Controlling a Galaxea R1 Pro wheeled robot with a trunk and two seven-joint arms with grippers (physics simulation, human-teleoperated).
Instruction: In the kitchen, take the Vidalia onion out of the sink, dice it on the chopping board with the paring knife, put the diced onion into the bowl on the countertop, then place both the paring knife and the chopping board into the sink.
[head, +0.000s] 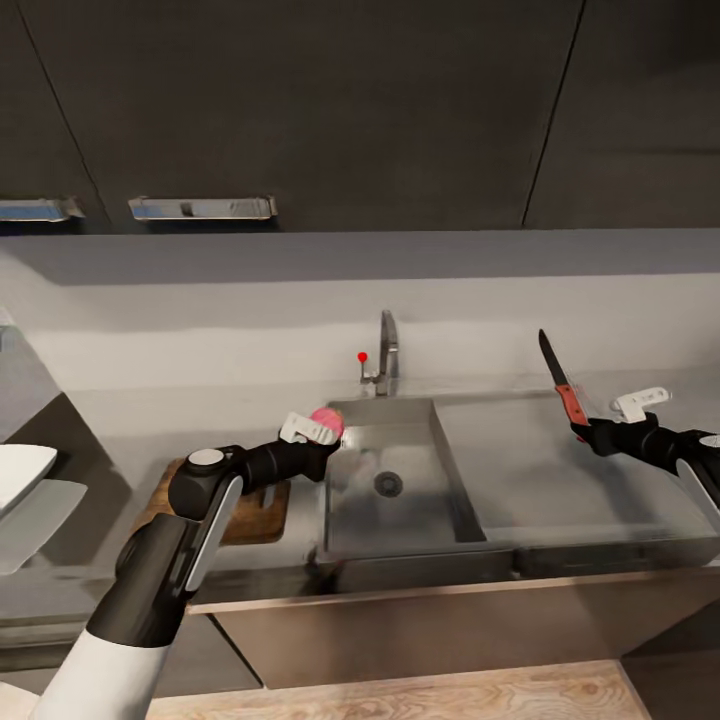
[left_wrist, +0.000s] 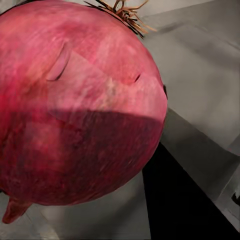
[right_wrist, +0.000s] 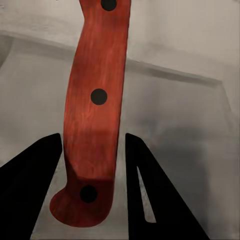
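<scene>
A kitchen with glossy dark upper cabinets (head: 300, 100) and a grey wall frames a long grey table (head: 580, 470), its steel sink (head: 400, 520) set into the middle with a round drain (head: 388, 484) and a curved chrome tap (head: 385, 362) bearing a red dot. At the sink's far left corner the left gripper (head: 318, 432) holds the onion (head: 328, 421) above the rim, its jaws clamped on the reddish-purple bulb; the left wrist view shows the onion (left_wrist: 80, 105) pressed close to the lens, dry root threads at one end, with the grey basin behind it. Just left of the sink, the dark brown chopping board (head: 255, 510) lies flat on the table, largely covered by the robot's left arm (head: 200, 520). On the far left edge of the head view, a white bowl (head: 20, 472) is partly cut off by the frame. To the right of the sink, the right gripper (head: 590, 428) holds the knife (head: 560, 385) above the bare table, red handle down in the jaws and dark pointed blade slanting upward toward the wall. The right wrist view shows the jaws clamped on either side of the handle (right_wrist: 95, 125), near its butt end, with three dark rivets along it. A strip of light wood-plank floor (head: 420, 695) runs along the bottom of the head view, below the grey lower cabinet fronts.
</scene>
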